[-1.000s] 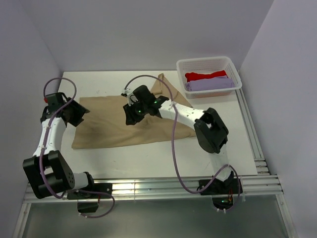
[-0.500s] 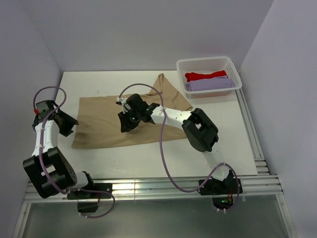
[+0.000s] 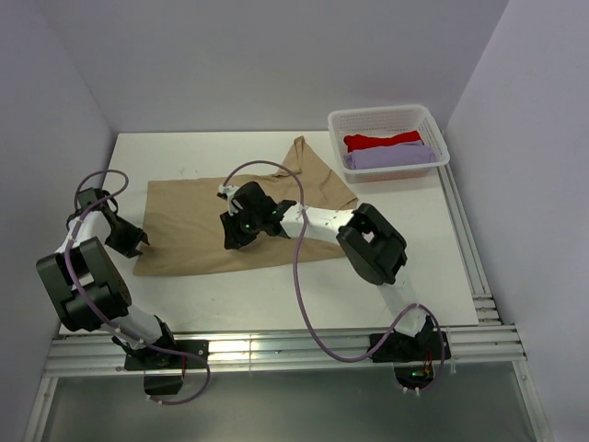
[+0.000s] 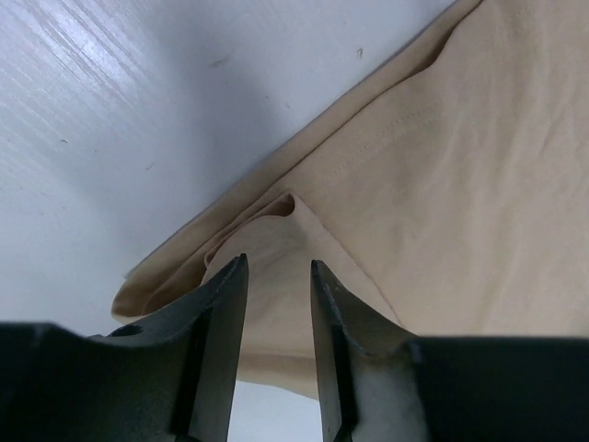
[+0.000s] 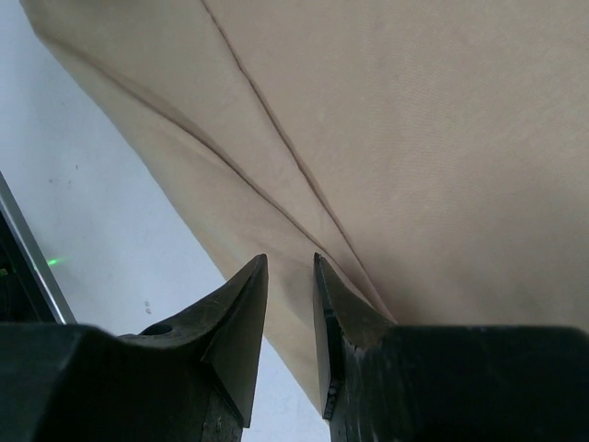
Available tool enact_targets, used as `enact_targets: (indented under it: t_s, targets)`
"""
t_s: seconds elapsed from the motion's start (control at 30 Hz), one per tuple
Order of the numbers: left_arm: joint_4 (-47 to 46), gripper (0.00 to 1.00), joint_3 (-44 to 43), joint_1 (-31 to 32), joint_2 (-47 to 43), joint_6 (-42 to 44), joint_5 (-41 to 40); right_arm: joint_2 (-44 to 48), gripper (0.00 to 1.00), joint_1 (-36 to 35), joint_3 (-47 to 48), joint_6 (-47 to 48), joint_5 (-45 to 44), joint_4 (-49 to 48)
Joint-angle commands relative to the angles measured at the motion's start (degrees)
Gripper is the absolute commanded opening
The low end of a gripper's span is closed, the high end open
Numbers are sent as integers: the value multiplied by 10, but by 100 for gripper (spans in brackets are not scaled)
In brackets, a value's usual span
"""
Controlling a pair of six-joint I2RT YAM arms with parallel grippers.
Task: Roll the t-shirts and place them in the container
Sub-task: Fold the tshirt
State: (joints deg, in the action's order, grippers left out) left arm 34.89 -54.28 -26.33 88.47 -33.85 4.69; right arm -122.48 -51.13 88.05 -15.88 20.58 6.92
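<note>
A tan-beige t-shirt (image 3: 189, 230) lies flat on the white table (image 3: 276, 285), with one sleeve pointing toward the basket. My left gripper (image 3: 130, 241) hovers at the shirt's near left corner. In the left wrist view its jaws (image 4: 278, 267) stand narrowly open over a folded flap of tan cloth (image 4: 442, 184). My right gripper (image 3: 236, 230) is over the middle of the shirt, near its front hem. In the right wrist view that gripper (image 5: 290, 262) is narrowly open above a creased edge of the cloth (image 5: 414, 138). Red (image 3: 382, 141) and lavender (image 3: 391, 157) t-shirts lie in the basket.
A white lattice basket (image 3: 342, 124) stands at the table's far right corner. Purple cables loop from both arms over the table. Metal rails run along the near edge (image 3: 276, 348) and the right edge. Walls close in on the left, the back and the right.
My left gripper has slid along the shirt's left edge toward its near corner, its jaws narrowing. My right gripper has shifted left and nearer on the shirt, closing slightly.
</note>
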Motion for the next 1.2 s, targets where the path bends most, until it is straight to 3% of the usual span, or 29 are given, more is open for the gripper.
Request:
enact_targets:
  t_s: [0.0, 0.2, 0.57, 0.9, 1.17]
  targets:
    - [-7, 40, -18, 0, 7, 4, -13, 46, 34, -3, -6, -6, -8, -28]
    - [-10, 43, -31, 0, 29, -4, -15, 56, 33, -3, -11, -7, -2, -28]
    - [-3, 38, -50, 0, 60, -11, -43, 67, 32, -4, -22, -9, 5, -35]
    - [-14, 49, -54, 0, 54, -25, -35, 68, 30, -3, -20, -9, 9, -31]
    - [-15, 42, -58, 4, 71, -20, -24, 66, 28, -4, -18, -9, 9, -30]
